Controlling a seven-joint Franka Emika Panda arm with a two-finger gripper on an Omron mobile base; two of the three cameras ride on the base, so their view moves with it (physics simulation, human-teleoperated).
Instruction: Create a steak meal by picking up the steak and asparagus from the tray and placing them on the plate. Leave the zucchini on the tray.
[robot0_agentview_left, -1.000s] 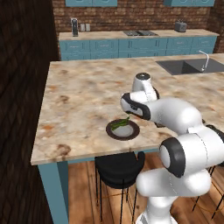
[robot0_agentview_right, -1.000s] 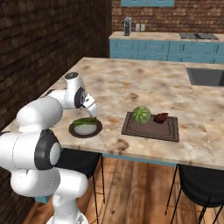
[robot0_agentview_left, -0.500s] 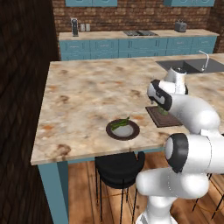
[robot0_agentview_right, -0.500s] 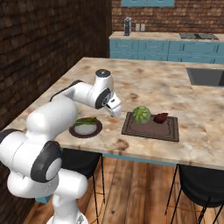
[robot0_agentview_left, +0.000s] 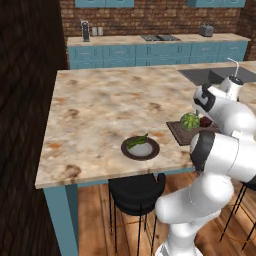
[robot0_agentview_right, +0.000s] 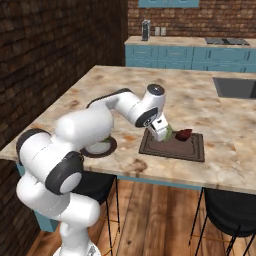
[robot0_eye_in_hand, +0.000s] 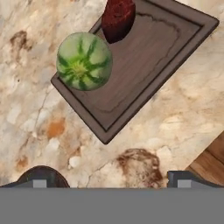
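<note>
The dark brown tray (robot0_agentview_right: 176, 148) lies near the counter's front edge, and it carries the rounded green zucchini (robot0_eye_in_hand: 84, 61) and the dark red steak (robot0_eye_in_hand: 118, 17). My gripper (robot0_agentview_right: 161, 133) hangs open just above the tray's left part, next to the zucchini (robot0_agentview_left: 190, 121), with nothing between its fingers. The steak (robot0_agentview_right: 184, 134) sits a little to the right of the gripper. The asparagus (robot0_agentview_left: 137, 141) lies on the round plate (robot0_agentview_left: 141, 151), left of the tray (robot0_agentview_left: 181, 135). In the right base view my arm covers part of the plate (robot0_agentview_right: 106, 148).
A sink (robot0_agentview_left: 215, 75) is set into the counter beyond the tray. Black stools (robot0_agentview_left: 136, 187) (robot0_agentview_right: 231, 200) stand under the counter's front edge. The tray lies close to that edge. A blue cabinet run with small appliances (robot0_agentview_left: 85, 31) lines the back wall.
The arm has swung to the right, from above the plate to above the tray. The asparagus stays on the plate. The gripper has remained open.
</note>
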